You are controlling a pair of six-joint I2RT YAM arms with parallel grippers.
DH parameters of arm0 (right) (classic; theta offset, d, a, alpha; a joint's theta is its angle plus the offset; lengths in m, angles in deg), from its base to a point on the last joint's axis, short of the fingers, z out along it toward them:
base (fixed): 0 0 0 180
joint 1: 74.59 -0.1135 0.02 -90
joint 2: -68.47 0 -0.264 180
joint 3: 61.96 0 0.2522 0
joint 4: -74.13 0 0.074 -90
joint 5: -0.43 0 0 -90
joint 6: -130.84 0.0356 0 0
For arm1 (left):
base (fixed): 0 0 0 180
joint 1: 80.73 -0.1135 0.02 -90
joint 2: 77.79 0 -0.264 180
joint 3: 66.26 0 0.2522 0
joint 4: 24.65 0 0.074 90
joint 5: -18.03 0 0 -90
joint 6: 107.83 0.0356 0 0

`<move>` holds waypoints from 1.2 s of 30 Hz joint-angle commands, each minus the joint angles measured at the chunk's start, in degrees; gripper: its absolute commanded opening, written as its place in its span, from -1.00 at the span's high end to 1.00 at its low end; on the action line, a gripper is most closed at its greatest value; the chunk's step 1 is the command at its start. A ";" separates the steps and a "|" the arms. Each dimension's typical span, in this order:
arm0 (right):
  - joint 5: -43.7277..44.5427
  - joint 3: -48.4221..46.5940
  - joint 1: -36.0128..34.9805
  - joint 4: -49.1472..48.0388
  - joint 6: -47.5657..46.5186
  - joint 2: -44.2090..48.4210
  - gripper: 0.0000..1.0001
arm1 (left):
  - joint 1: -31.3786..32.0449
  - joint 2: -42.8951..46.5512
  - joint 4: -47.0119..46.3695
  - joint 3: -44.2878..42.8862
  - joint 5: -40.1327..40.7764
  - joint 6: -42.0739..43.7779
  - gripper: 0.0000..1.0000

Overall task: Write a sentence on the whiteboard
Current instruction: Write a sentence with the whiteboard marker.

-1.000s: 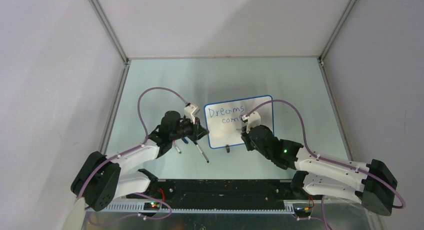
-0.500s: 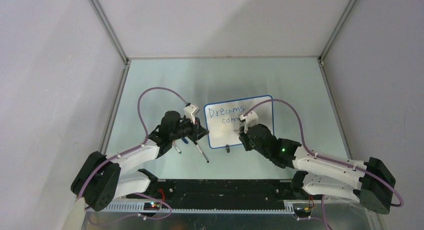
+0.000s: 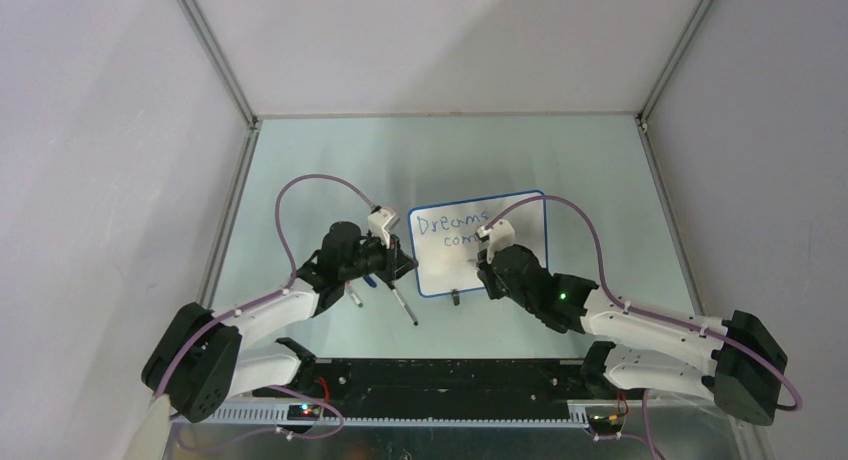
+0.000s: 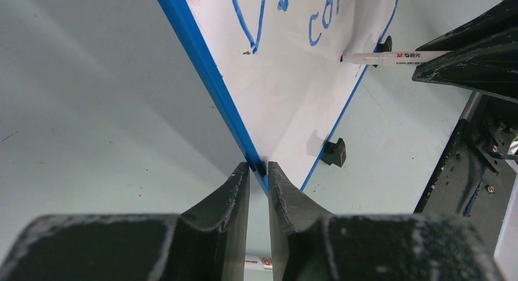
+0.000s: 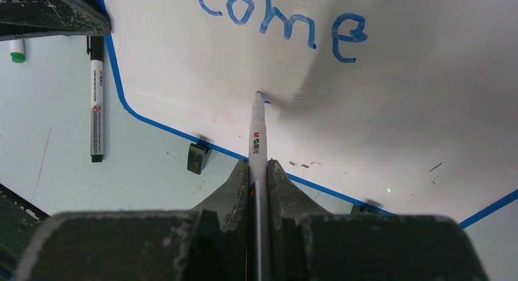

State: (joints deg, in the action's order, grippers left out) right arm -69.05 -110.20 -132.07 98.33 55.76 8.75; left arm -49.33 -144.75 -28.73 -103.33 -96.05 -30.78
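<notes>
The right gripper [image 5: 258, 168], clamped on the marker [image 5: 256, 131], rests its tip on the whiteboard [image 5: 427, 98]; stroke lightly while the left gripper [image 4: 259, 171] pinches its rim.

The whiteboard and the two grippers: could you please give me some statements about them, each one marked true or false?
1. The left gripper is shut on the blue rim of the whiteboard. True.
2. The right gripper is open and empty. False: it is shut on a white marker.
3. The marker's tip is under the word "come". True.
4. The sentence is complete. False: only "Dreams" and "come" are written.
5. No other pen is in view. False: a spare pen lies on the table beside the board.
</notes>
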 commanded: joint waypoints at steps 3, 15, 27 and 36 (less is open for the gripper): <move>2.20 -2.52 0.94 -0.05 1.21 -0.54 1.00 | 0.30 1.08 -1.14 -1.12 -0.01 1.28 0.55; 3.20 -2.52 2.28 2.87 1.61 1.66 1.00 | 0.31 1.07 -1.16 -1.12 0.04 1.30 0.55; -0.42 -2.52 2.72 2.19 1.23 3.90 1.00 | 0.33 1.09 -1.19 -1.12 0.00 1.35 0.55; -3.17 -2.63 3.09 -1.06 0.20 5.46 1.00 | 0.33 1.28 -1.13 -1.04 -0.03 1.35 0.55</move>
State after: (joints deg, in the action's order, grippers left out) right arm -71.06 -110.84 -129.44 100.26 56.66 13.82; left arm -49.33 -144.75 -28.73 -103.33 -96.05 -30.78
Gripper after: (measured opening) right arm 0.145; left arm 0.223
